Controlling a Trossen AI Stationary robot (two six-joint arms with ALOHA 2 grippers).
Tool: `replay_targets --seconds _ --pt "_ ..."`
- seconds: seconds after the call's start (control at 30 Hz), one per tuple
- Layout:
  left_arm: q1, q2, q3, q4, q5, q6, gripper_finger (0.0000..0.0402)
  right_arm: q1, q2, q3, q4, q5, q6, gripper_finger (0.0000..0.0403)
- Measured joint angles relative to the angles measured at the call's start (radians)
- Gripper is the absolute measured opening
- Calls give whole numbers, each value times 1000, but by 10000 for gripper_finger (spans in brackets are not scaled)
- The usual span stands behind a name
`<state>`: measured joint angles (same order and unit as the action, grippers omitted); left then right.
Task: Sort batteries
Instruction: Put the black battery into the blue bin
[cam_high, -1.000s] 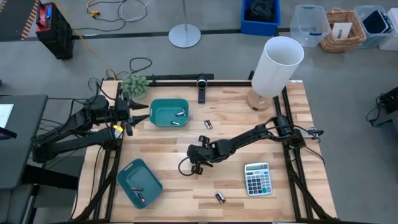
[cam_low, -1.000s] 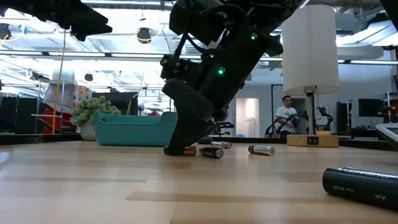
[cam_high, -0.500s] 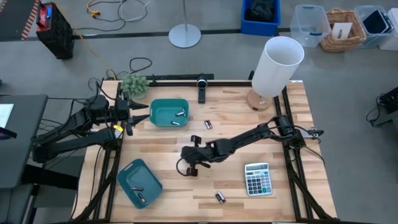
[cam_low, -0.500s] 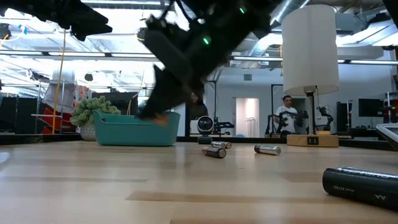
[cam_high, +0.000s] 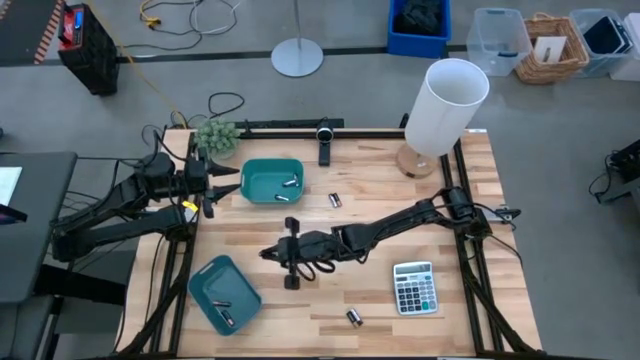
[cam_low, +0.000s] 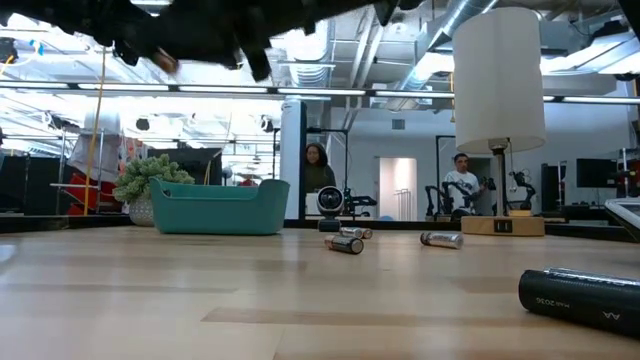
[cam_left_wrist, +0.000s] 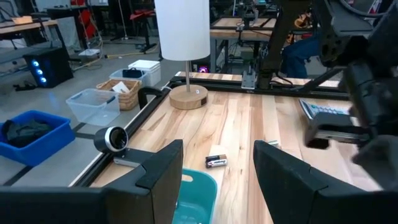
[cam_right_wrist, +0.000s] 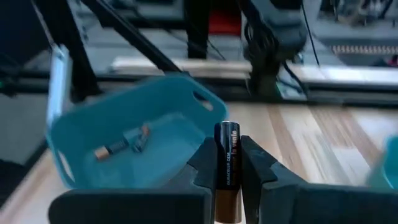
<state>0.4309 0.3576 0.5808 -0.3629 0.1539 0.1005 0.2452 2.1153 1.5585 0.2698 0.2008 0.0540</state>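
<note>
While my right end effector (cam_right_wrist: 227, 163) clamps a battery (cam_right_wrist: 227, 155) upright above the bench (cam_high: 380, 185) near the lower tray (cam_high: 205, 280), left end effector (cam_high: 232, 180) idles open beside upper tray (cam_high: 262, 168).

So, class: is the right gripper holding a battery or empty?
Holding one: in the right wrist view the right gripper is shut on a battery standing upright between its fingers.

Two teal bins (cam_high: 270, 180) on the tabletop (cam_high: 380, 300), several batteries (cam_high: 335, 200), two in each bin, others loose on the tabletop, one in a gripper (cam_right_wrist: 227, 163), one calculator (cam_high: 414, 288), one lamp (cam_high: 443, 105), one small plant (cam_high: 216, 137)
</note>
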Motion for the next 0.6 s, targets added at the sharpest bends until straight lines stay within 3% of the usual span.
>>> replay_targets --seconds 0.6 --pt "0 -1 0 25 47 -6 190 73 1 0 237 81 -9 49"
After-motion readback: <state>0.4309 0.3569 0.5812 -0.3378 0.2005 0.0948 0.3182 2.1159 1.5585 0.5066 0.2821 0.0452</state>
